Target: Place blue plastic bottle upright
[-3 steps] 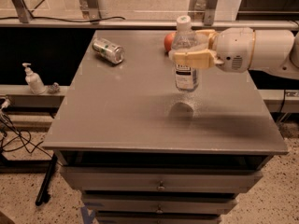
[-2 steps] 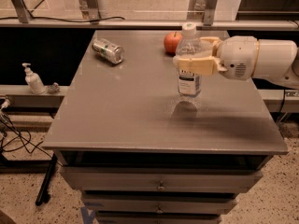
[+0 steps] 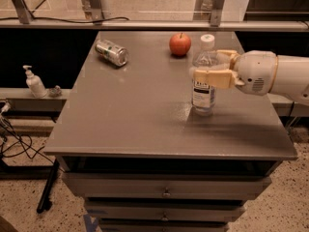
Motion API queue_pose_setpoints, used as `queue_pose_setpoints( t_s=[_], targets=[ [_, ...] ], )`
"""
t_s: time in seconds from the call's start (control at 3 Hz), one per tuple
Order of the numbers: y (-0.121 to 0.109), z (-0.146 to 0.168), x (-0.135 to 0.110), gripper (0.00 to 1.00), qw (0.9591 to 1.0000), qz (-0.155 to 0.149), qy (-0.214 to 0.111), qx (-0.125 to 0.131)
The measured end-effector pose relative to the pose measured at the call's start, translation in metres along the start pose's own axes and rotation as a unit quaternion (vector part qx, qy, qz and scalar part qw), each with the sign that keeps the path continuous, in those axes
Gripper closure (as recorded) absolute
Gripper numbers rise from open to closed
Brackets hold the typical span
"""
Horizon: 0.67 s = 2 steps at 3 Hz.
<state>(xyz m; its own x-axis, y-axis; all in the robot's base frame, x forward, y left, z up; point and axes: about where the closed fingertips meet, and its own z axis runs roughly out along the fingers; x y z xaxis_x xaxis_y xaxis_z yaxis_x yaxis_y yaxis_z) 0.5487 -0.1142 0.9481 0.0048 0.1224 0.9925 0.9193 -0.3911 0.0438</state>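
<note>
The blue plastic bottle (image 3: pixel 203 94) is clear with a white cap and a white-and-blue label. It stands upright, its base on the grey table (image 3: pixel 130 115), right of the middle. My gripper (image 3: pixel 207 65) reaches in from the right and is shut on the bottle's upper body. One cream finger (image 3: pixel 212 77) crosses the front of the bottle and the other (image 3: pixel 226 55) lies behind it.
A red apple (image 3: pixel 180 44) sits just behind the bottle at the back of the table. A silver-green can (image 3: pixel 111 52) lies on its side at the back left. A white pump dispenser (image 3: pixel 35 82) stands on a ledge left of the table. Drawers (image 3: pixel 164 192) are below the tabletop.
My gripper has carried the bottle down and to the right. The bottle was held above the table and now rests on it, clear of the apple.
</note>
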Motion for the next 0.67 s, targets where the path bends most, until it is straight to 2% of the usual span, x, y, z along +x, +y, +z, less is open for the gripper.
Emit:
queue_pose_setpoints(
  t_s=[0.33,0.67],
  targets=[
    [0.0042,-0.0079,-0.0077,0.81,0.9999,0.012,0.001,-0.008],
    [0.0064,-0.0114,-0.0122,0.58,0.9998,0.015,0.002,-0.009]
  ],
)
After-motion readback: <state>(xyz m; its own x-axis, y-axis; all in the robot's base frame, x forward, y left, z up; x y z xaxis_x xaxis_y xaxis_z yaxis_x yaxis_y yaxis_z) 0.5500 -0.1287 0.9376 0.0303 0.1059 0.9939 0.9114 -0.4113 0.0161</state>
